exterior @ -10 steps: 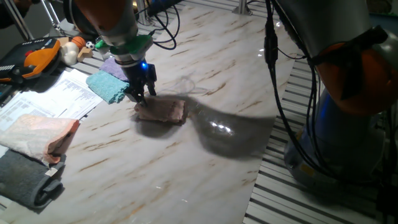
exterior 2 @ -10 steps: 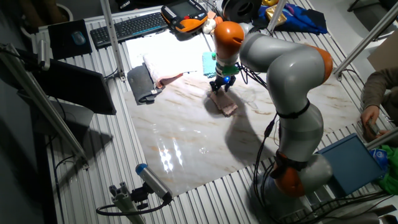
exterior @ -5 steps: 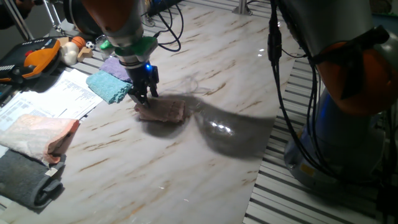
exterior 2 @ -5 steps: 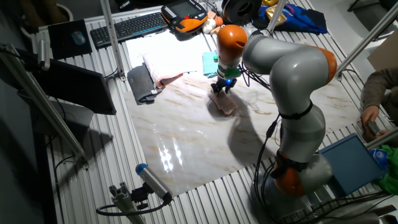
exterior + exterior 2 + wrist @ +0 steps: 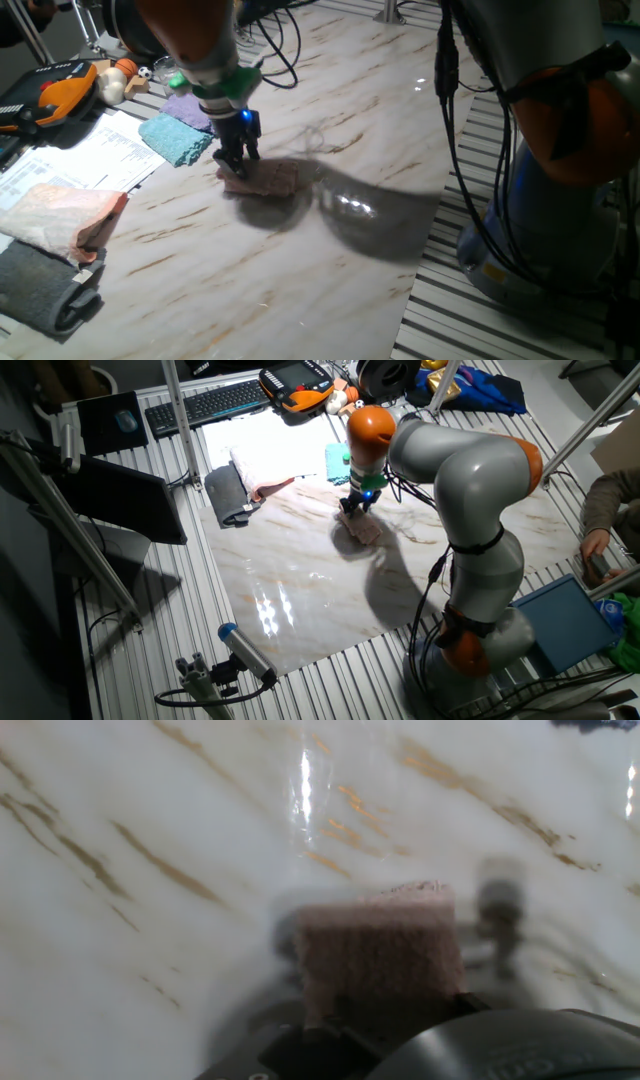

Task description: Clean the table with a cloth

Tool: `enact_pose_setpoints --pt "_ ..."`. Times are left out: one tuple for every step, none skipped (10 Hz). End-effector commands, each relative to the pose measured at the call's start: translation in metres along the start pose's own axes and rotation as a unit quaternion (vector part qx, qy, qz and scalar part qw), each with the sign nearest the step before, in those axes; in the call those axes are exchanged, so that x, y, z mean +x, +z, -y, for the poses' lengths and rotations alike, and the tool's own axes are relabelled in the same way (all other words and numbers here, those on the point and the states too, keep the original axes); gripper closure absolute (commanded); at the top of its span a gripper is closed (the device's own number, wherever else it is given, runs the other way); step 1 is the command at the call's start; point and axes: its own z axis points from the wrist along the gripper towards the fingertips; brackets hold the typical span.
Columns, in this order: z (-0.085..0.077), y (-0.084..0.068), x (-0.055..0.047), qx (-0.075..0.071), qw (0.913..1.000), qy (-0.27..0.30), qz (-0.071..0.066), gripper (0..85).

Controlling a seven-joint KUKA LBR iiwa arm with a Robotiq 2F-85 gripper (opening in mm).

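Observation:
The small dusty-pink cloth (image 5: 266, 178) lies flat on the white marble table (image 5: 330, 280), right of a teal cloth. My gripper (image 5: 237, 166) stands upright over the cloth's left edge, fingers partly open with the cloth between them. In the other fixed view the gripper (image 5: 352, 509) is at the cloth's (image 5: 364, 531) far end, near the table's (image 5: 300, 590) back edge. The hand view shows the cloth (image 5: 380, 955) reaching forward from between the fingers over the streaked table (image 5: 150, 820); the fingertips themselves are hidden by it.
A teal cloth (image 5: 175, 140) and a purple cloth (image 5: 186, 105) lie just left of the gripper. A pale peach cloth (image 5: 60, 215), a grey cloth (image 5: 45, 285), papers (image 5: 80, 160) and an orange pendant (image 5: 60, 90) are at the left. The arm's base (image 5: 560, 200) stands right.
The gripper has slid a little to the right across the table, away from the teal cloth, while the pink cloth has stayed about where it was.

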Motion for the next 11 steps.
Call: enact_pose_setpoints --pt "-0.001 0.005 0.001 0.004 1.0000 0.000 0.007 34.0" --pt "-0.004 0.011 0.001 0.007 0.9999 0.002 0.014 34.0" --pt "-0.003 0.014 -0.002 0.007 0.9999 -0.008 0.012 34.0" --pt "-0.001 0.015 -0.004 0.007 0.9998 -0.015 0.012 51.0" --pt "0.002 0.016 -0.007 0.011 0.9996 -0.027 0.008 68.0" --pt "0.004 0.016 -0.009 0.007 0.9994 -0.034 0.001 85.0" --pt "0.007 0.015 -0.010 0.007 0.9991 -0.041 0.000 85.0" --pt "0.009 0.014 -0.011 0.013 0.9989 -0.045 0.003 85.0" --pt "0.012 0.014 -0.011 0.018 0.9986 -0.048 0.008 85.0" --pt "0.017 0.014 -0.012 0.025 0.9982 -0.053 0.013 85.0" --pt "0.023 0.014 -0.014 0.030 0.9977 -0.058 0.019 85.0"
